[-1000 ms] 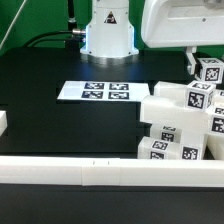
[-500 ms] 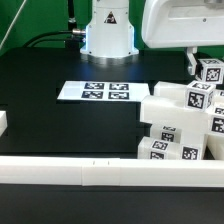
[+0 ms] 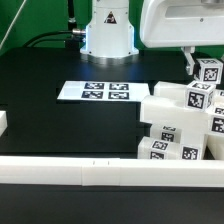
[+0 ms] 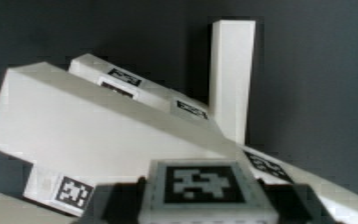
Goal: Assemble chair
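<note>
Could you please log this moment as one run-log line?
arm: right, above chair parts | grip: unclear | marker board: flat on table | chair: unassembled

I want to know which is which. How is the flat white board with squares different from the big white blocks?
The marker board is thin and lies flat on the black table; the chair pieces are chunky and piled high. The board lies alone; the pieces crowd together at the exterior view's right. Both are white with black-and-white tags.
</note>
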You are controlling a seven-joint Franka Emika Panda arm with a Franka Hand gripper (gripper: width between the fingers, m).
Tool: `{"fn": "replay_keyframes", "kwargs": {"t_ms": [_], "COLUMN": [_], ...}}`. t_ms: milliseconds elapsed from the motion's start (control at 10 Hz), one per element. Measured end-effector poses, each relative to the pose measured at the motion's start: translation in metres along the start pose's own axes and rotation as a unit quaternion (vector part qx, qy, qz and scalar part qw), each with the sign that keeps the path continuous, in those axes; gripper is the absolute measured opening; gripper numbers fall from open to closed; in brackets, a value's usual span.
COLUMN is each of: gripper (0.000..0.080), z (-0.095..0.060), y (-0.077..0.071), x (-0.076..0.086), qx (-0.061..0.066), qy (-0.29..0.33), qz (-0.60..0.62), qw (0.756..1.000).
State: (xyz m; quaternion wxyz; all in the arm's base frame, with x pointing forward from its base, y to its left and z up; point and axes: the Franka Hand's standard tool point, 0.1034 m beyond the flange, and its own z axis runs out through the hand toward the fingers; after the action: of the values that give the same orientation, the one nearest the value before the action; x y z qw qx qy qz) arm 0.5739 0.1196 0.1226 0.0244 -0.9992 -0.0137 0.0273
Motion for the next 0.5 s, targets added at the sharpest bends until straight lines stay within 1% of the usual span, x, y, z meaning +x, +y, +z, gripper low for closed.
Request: {"fn": "replay_keyframes", "kwargs": {"t_ms": [300, 500], "gripper": [0.0282, 0.0282], "z": [0.001, 0.0065], "y": [0.0, -0.0001], "x": [-0.0003, -0.0057], "qx": [-0.001, -0.002], "qy": [0.0, 0.0], "qz": [0.0, -0.002], "qw": [1.0, 1.0]}}
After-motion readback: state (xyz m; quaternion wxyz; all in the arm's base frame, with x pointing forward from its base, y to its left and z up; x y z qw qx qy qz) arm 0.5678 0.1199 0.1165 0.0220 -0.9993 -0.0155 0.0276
